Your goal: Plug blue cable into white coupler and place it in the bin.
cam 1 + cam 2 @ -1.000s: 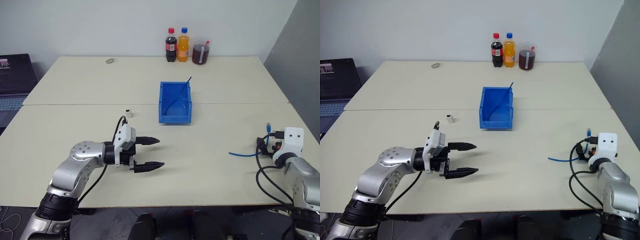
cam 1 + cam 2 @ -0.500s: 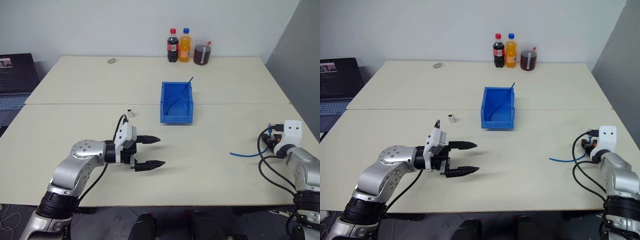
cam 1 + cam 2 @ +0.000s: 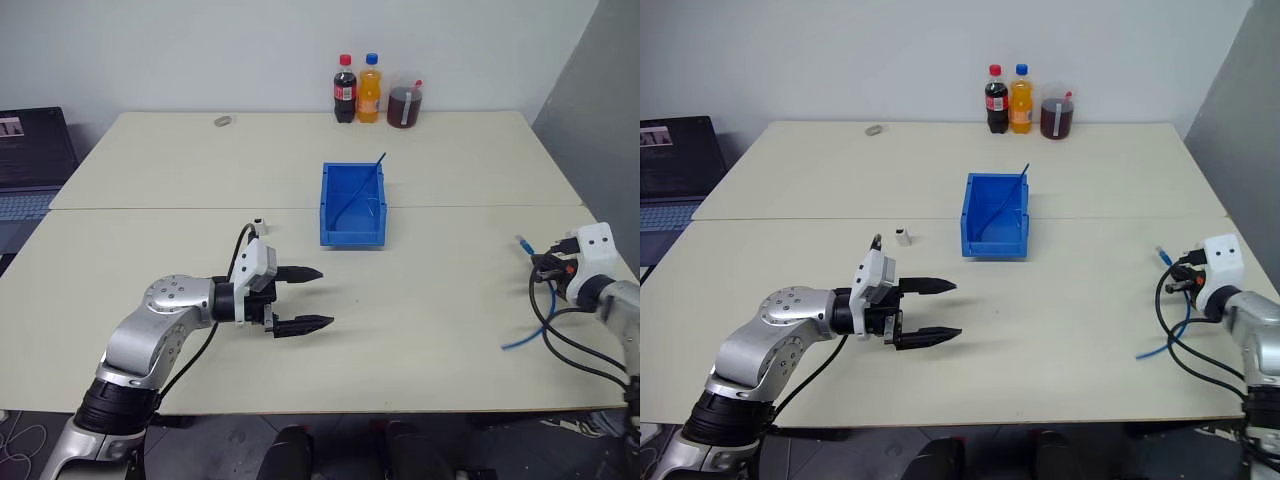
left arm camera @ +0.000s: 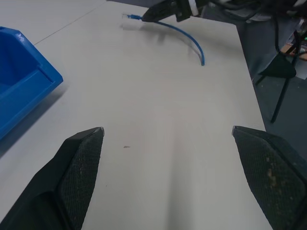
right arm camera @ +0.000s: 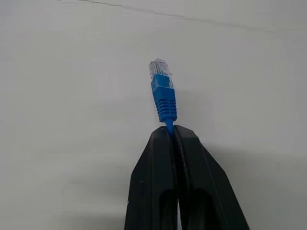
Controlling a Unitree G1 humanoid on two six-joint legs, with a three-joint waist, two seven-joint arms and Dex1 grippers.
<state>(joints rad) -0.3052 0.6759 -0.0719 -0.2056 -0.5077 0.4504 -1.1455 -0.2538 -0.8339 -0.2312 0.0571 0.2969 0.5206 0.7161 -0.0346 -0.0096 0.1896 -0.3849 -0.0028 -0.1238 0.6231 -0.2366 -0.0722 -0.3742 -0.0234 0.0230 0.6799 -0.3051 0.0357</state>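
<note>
On your far left a dark laptop (image 3: 30,160) sits beyond the tabletop's (image 3: 430,330) edge. Your left gripper (image 3: 300,298) hovers over the near left part of the tabletop, fingers (image 4: 79,167) spread wide and holding nothing, pointing toward the right side. Just beyond it stands the white coupler (image 3: 258,227), a tiny block near the seam between the two table panels, well apart from either gripper.

At the middle you see the bin (image 3: 352,205), its long axis running away from you, low lip toward you, with a thin dark-blue strand (image 3: 360,185) leaning up out of its far right corner. Behind it, at the far edge, two bottles (image 3: 357,89) and a lidded cup of dark drink (image 3: 403,106) stand in a row.

Between the left gripper and the right one the tabletop lies bare and wide.

At the right edge your right gripper (image 3: 1176,270) has its fingers (image 5: 192,191) clamped together on the blue cable (image 4: 184,34) just behind the plug (image 5: 161,91). The plug sticks straight out past the fingertips, pointing inward toward the middle of the tabletop; the cable's free end (image 3: 510,344) trails down in a curve toward the near middle, close to the black robot cables (image 3: 560,340).
</note>
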